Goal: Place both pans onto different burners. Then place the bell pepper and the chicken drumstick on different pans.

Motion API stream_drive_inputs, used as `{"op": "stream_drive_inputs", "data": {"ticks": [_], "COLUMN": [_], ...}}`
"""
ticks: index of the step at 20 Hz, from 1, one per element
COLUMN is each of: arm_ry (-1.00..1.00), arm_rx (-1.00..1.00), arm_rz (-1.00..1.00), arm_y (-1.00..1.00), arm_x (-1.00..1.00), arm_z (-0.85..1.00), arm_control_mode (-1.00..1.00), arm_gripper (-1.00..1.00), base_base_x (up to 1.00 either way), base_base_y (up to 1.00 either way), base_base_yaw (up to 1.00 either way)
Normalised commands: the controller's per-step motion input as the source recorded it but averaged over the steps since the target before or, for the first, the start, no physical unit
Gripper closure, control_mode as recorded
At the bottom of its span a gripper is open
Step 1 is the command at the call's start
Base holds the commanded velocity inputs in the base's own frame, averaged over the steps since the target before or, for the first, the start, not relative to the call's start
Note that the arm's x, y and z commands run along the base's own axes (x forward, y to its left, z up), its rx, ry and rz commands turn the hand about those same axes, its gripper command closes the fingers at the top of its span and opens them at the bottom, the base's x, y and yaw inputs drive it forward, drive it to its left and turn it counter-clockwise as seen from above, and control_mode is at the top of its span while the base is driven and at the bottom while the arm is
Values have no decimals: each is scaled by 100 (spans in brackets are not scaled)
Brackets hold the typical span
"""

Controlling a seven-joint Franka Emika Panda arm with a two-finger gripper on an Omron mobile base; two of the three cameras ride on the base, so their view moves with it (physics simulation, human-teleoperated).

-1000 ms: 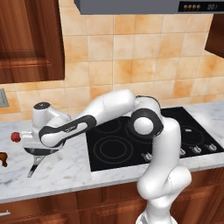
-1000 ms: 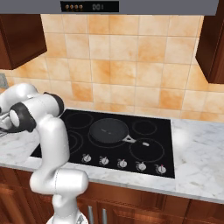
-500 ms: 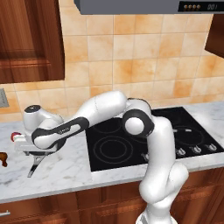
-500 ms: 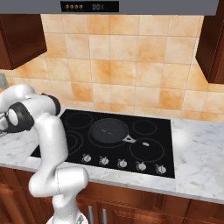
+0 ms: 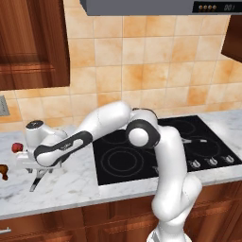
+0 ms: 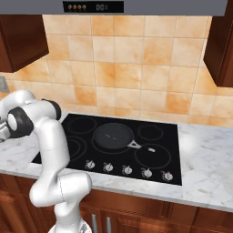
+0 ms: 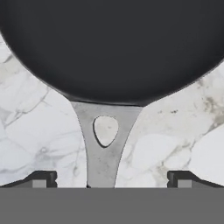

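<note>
1. Hand view: the round, shallow black frying pan (image 7: 111, 48) lies on the white marble surface (image 7: 30, 131) just ahead of the fingers (image 7: 111, 179), its silver handle (image 7: 104, 144) running back between the two dark fingertips (image 7: 41, 178).
2. Over the last second the arm has swung further out from the glossy black glass cooktop (image 5: 142, 156), so the hand now hangs over this pan (a grasp looks near).
3. Fingers are spread wide, one on each side of the handle, touching nothing and holding nothing.
4. Second black pan (image 6: 113, 135) already sits on a grey burner ring of the cooktop.
5. Small red bell pepper (image 5: 17, 147) and reddish-brown drumstick (image 5: 3, 172) lie beside the hand, beyond the fingers.
</note>
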Motion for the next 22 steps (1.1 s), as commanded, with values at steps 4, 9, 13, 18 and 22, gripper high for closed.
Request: {"op": "stream_drive_inputs", "data": {"ticks": [4,9,13,18,22], "arm_ry": [0,2,1,1,1], "arm_rx": [0,0,0,0,0], "arm_rz": [0,0,0,0,0], "arm_y": [14,18,4,0,0], "arm_x": [8,2,0,0,0], "arm_z": [-26,-18,-13,-14,-18], "arm_control_mode": [-100,-100,-100,-100,-100], "arm_gripper": [-100,-100,-100,-100,100], "base_base_x": [0,0,0,0,0], "base_base_y": [0,0,0,0,0], "base_base_yaw": [0,0,0,0,0]}}
